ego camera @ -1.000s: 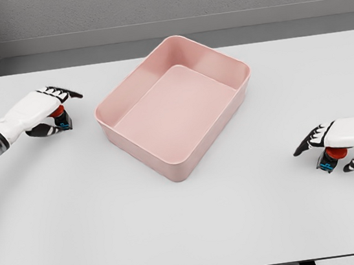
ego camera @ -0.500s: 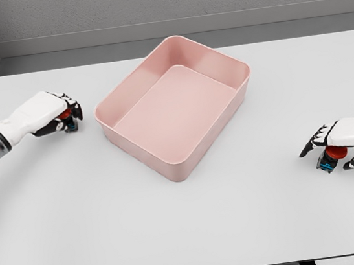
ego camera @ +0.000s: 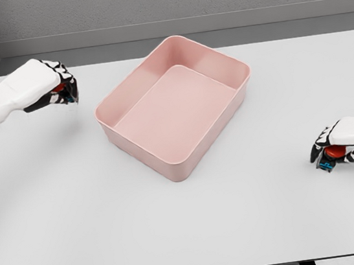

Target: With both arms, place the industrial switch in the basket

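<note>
Lifting phase | our left hand (ego camera: 44, 88) curls around one switch (ego camera: 60, 88), raised left of the basket (ego camera: 173, 107) | our right hand (ego camera: 348, 146) clamps a second switch (ego camera: 334, 153) low by the table (ego camera: 190, 235), well right | next: carry both over the rim, release | count: two switches, one basket, nothing inside yet

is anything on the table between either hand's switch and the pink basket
Nothing visible. The left hand is curled around its industrial switch left of the basket; the right hand is closed on the other switch on the table to the basket's right. Only bare tabletop lies between.
</note>
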`<state>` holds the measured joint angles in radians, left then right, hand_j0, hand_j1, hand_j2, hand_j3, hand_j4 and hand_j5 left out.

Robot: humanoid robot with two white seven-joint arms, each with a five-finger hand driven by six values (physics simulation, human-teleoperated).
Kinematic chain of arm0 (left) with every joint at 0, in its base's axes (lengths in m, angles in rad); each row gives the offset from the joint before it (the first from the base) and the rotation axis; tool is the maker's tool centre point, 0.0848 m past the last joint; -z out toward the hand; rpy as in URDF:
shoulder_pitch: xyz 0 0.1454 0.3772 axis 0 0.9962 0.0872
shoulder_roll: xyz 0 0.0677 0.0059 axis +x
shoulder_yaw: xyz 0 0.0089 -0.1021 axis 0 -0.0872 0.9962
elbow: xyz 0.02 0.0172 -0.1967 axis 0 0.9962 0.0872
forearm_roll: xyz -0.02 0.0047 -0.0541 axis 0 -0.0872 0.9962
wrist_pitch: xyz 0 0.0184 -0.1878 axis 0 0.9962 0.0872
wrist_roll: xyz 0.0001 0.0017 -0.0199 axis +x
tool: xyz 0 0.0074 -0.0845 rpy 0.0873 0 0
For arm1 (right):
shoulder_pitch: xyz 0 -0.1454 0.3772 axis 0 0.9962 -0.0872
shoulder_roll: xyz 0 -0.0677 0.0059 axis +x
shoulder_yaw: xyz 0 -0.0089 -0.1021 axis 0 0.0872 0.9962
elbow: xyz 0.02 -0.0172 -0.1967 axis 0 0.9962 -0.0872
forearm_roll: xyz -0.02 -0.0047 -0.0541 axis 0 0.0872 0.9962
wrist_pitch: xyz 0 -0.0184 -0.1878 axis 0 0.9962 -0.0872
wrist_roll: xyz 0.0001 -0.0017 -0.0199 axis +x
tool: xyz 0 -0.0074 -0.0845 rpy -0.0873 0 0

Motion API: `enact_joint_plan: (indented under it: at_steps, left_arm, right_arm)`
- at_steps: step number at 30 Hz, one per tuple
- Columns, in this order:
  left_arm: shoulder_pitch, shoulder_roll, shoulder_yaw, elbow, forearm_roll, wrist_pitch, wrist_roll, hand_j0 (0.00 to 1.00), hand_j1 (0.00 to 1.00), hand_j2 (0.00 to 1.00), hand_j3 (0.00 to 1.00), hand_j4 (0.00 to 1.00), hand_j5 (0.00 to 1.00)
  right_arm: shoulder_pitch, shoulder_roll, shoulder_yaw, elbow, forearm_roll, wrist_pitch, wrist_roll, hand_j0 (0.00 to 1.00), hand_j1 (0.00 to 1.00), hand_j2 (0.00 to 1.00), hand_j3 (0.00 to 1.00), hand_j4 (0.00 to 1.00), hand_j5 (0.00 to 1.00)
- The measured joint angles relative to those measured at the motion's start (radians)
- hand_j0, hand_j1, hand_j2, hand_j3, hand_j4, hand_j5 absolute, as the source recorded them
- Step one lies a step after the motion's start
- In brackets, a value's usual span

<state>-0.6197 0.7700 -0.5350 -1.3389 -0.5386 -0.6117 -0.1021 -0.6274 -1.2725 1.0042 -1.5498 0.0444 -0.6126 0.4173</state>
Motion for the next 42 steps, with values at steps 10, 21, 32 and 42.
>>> enact_joint_plan:
  at_steps: [10,21,32,42]
  left_arm:
    - [-0.031,-0.047,-0.005,-0.092,0.017,0.000,-0.005,0.27,0.27,0.27,0.27,0.27,0.27]
    - [-0.041,-0.203,-0.074,-0.111,0.005,-0.001,-0.004,0.27,0.27,0.27,0.27,0.27,0.27]
    - [-0.080,-0.330,-0.188,0.054,-0.006,-0.001,-0.008,0.27,0.27,0.27,0.27,0.27,0.27]
    - [-0.103,-0.401,-0.221,0.182,-0.024,0.000,-0.002,0.73,0.73,0.73,0.73,0.73,0.73]
  right_arm:
    - [-0.002,0.001,-0.033,0.001,0.000,0.000,-0.001,0.48,0.48,0.48,0.48,0.48,0.48]
    - [-0.011,0.026,-0.089,0.001,-0.008,0.000,-0.001,0.47,0.47,0.47,0.47,0.47,0.47]
    - [-0.012,0.073,-0.176,-0.002,-0.010,0.000,0.004,0.47,0.47,0.47,0.47,0.47,0.47]
    - [-0.057,0.140,-0.194,-0.004,-0.010,-0.001,0.024,0.47,0.47,0.47,0.47,0.47,0.47]
